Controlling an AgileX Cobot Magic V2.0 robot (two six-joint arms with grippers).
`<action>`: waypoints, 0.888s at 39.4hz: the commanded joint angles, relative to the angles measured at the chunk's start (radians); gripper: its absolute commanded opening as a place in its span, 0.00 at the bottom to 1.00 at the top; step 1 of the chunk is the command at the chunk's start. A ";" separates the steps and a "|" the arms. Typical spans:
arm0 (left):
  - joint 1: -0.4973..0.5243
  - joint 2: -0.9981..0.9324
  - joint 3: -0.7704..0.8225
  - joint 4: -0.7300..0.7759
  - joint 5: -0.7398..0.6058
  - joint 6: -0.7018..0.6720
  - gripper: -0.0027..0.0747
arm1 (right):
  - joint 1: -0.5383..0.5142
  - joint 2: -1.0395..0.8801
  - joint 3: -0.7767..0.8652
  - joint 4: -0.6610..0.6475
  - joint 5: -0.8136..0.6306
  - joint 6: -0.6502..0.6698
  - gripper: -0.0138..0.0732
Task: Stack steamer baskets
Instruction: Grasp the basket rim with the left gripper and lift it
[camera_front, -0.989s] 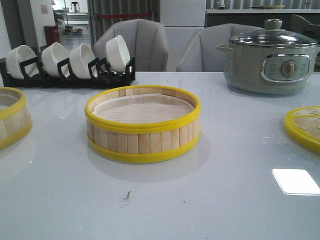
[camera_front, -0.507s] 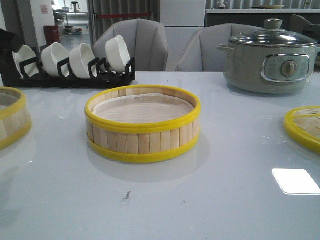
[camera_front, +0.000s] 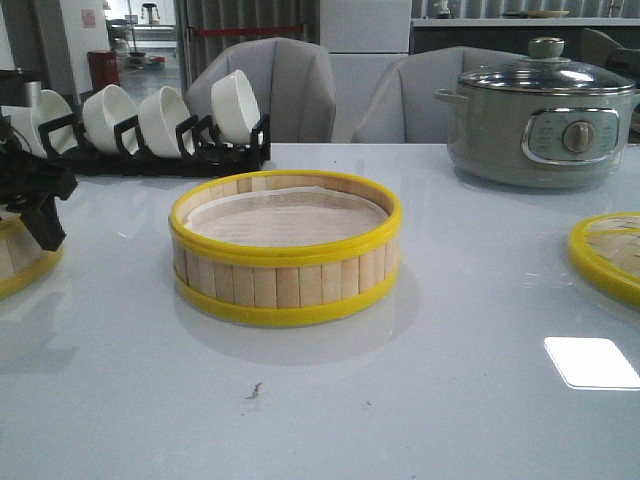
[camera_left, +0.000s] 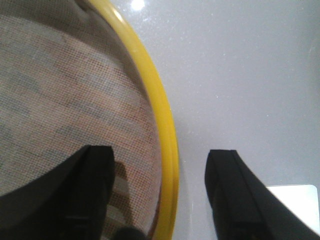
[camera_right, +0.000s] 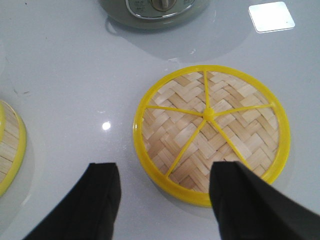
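Note:
One steamer basket (camera_front: 286, 248) with pale slats, yellow rims and a white liner stands in the middle of the table. A second steamer basket (camera_front: 12, 262) shows partly at the left edge. My left gripper (camera_front: 38, 205) hangs over its near-right rim. In the left wrist view the left gripper (camera_left: 160, 154) is open and straddles the yellow rim (camera_left: 161, 105), one finger over the liner (camera_left: 65, 90) and one outside. My right gripper (camera_right: 165, 170) is open above a woven lid, with nothing between its fingers.
A flat woven lid (camera_right: 210, 127) with a yellow rim lies at the right (camera_front: 610, 255), below the right gripper. A grey electric cooker (camera_front: 545, 115) stands at the back right. A black rack of white bowls (camera_front: 140, 125) stands at the back left.
My left arm has come into the front view from the left and dropped down over the left basket's rim. The middle basket and the lid have not moved.

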 joint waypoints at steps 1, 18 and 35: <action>-0.004 -0.048 -0.036 -0.010 -0.058 -0.002 0.51 | 0.000 -0.009 -0.038 -0.004 -0.077 -0.001 0.74; -0.035 -0.050 -0.244 -0.018 0.112 -0.020 0.15 | 0.000 -0.009 -0.038 -0.004 -0.080 -0.001 0.74; -0.351 -0.052 -0.484 -0.024 0.182 -0.020 0.15 | 0.000 -0.009 -0.038 -0.004 -0.080 -0.001 0.74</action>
